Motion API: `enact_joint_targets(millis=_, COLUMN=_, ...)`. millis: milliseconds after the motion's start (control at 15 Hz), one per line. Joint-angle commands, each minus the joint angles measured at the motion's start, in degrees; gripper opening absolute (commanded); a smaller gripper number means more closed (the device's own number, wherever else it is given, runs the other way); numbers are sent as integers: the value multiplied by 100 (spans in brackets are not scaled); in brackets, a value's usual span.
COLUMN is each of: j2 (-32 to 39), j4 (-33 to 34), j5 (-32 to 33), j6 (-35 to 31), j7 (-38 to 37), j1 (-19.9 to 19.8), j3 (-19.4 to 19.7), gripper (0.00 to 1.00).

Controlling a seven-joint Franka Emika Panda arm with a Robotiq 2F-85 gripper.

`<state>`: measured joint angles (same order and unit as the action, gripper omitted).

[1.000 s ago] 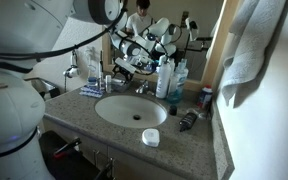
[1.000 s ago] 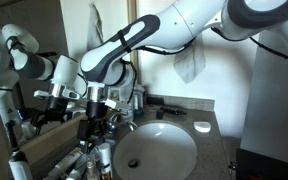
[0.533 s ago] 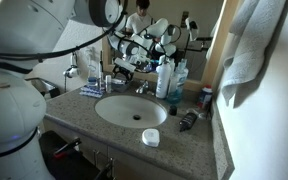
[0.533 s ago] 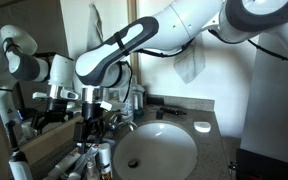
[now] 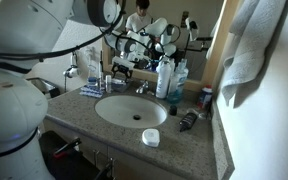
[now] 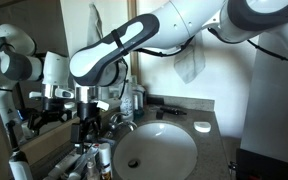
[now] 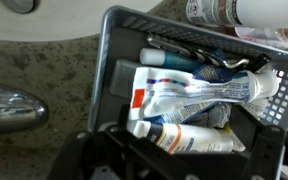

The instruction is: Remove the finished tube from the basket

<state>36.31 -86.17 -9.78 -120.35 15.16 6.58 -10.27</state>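
Note:
In the wrist view the dark bluish-grey mesh basket [image 7: 119, 45] fills the frame. In it lies the finished tube [image 7: 199, 95], flat, squeezed and whitish with red and blue markings. A white tube with an orange band [image 7: 189, 138] lies beside it, with darker items behind. My gripper [image 7: 174, 165] hovers just above the basket's near side with its dark fingers spread apart, holding nothing. In both exterior views the gripper [image 5: 121, 68] [image 6: 87, 125] hangs over the counter corner beside the faucet, above the basket [image 5: 92, 90].
A white sink bowl [image 5: 131, 110] with a chrome faucet [image 5: 142, 88] [image 7: 9, 105] sits mid-counter. Tall blue-and-white bottles [image 5: 164, 78] stand behind it. A round white dish [image 5: 151, 137] and a dark object [image 5: 187, 120] lie near the front. A towel [image 5: 249, 50] hangs nearby.
The arm and gripper have shifted a little sideways, away from the sink and over the basket. Nothing has been taken hold of.

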Motion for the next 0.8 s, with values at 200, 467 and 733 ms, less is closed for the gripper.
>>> enact_joint_targets(millis=200, j2=-137, j4=-89, j5=55, j6=306, j7=-210, j1=-16, j3=31, gripper=100)
enact_joint_targets(millis=467, j2=-131, j4=-177, j5=11, j6=306, j7=-333, j1=-24, j3=41, gripper=100)
enact_joint_targets(millis=733, j2=-113, j4=-234, j5=-88, j6=368, j7=-359, j1=-65, j3=10, gripper=93)
